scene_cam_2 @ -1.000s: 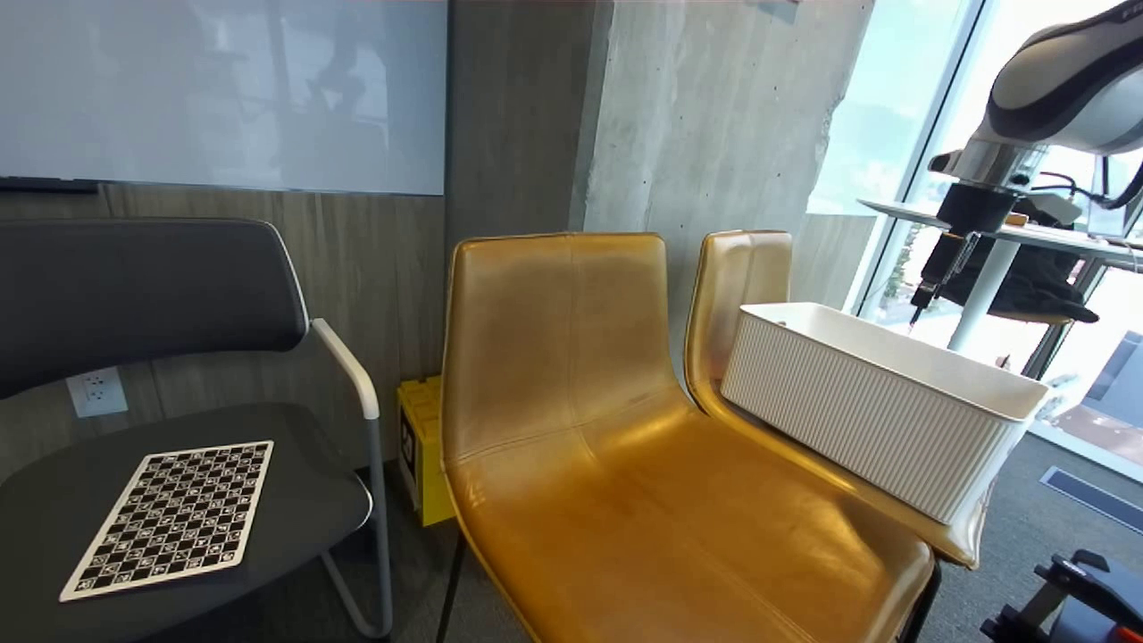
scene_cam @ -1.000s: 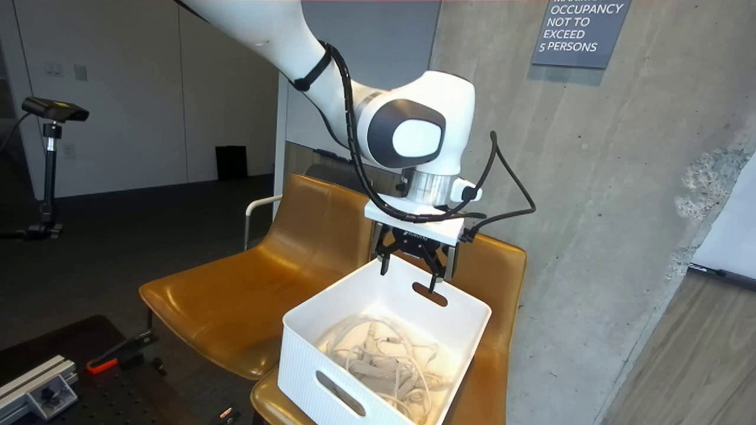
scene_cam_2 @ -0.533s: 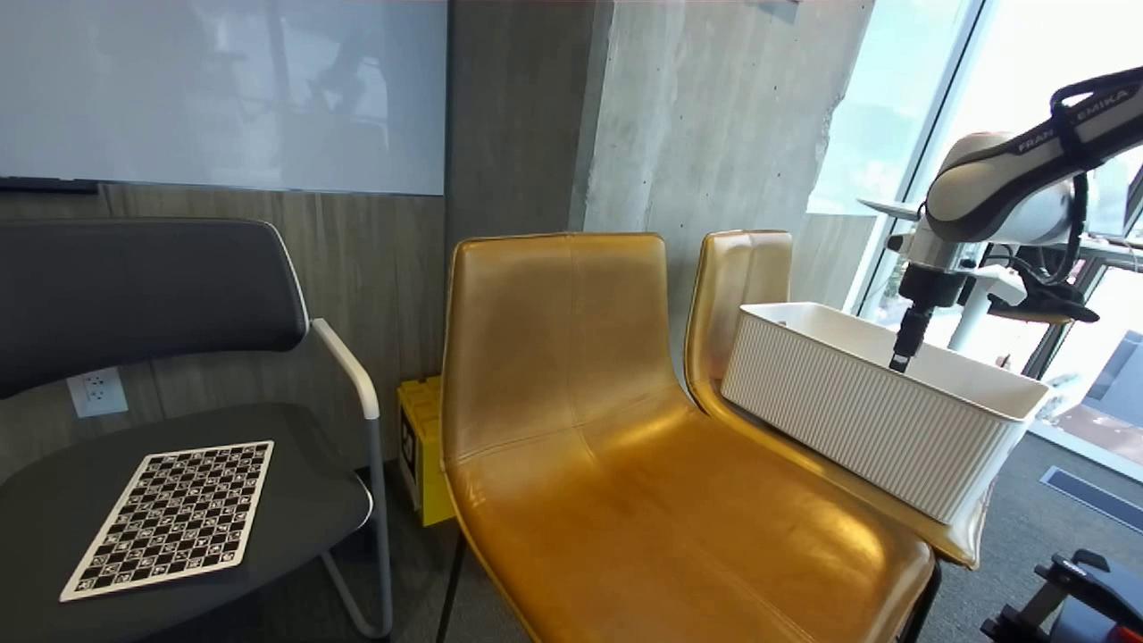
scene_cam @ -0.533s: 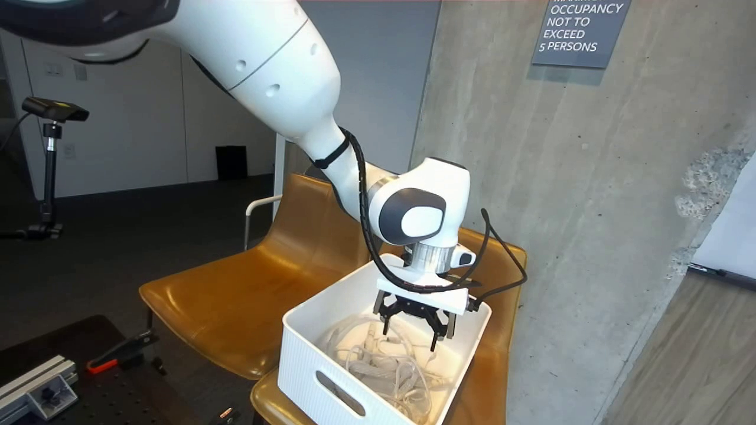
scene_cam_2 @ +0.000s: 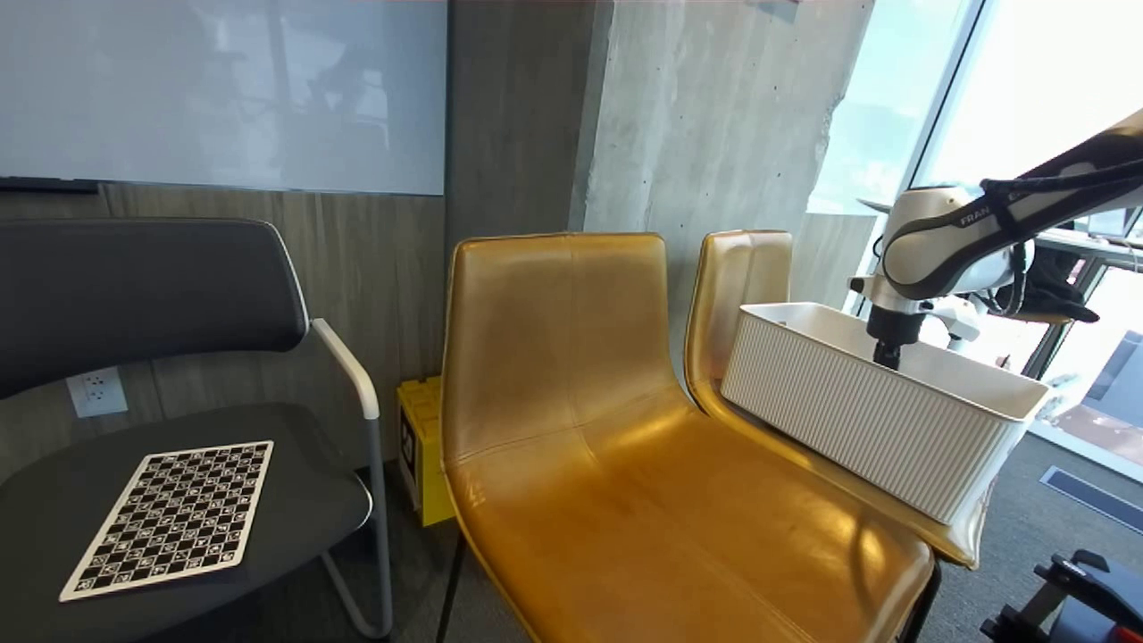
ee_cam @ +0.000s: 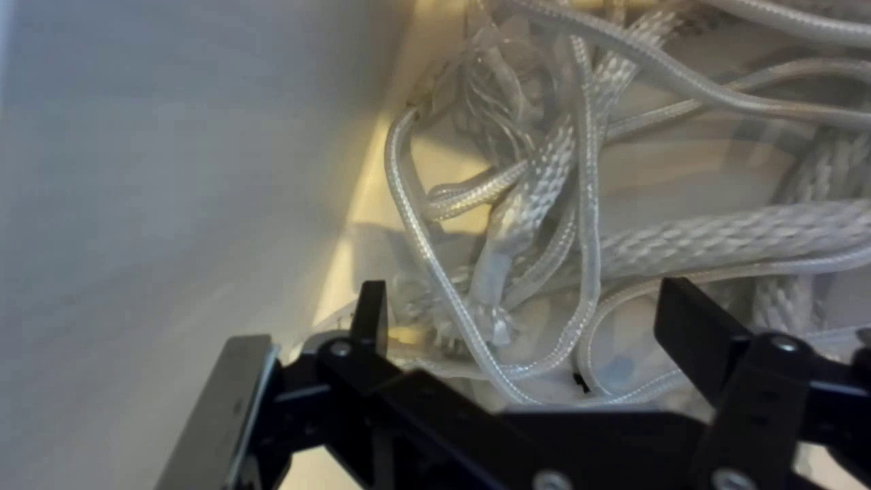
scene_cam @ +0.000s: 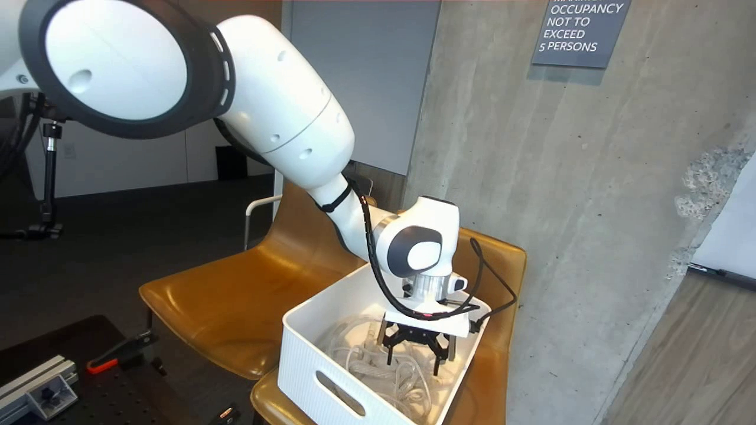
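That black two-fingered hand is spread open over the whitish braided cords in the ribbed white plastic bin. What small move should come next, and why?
Probably lower the black two-fingered hand a little: its fingers stand wide apart, holding nothing, and the whitish braided cords showing between them seem to lie deeper in the ribbed white plastic bin.

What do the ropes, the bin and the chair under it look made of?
Ropes: likely synthetic, perhaps nylon or polyester, satin sheen; visible braid and a frayed end point to fibre.
Bin: probably moulded plastic, white, mostly matte; ribbed side and rounded rim suggest it.
Chair: tan leather or faux leather, semi-gloss; seam and soft highlights show, but can't tell which.
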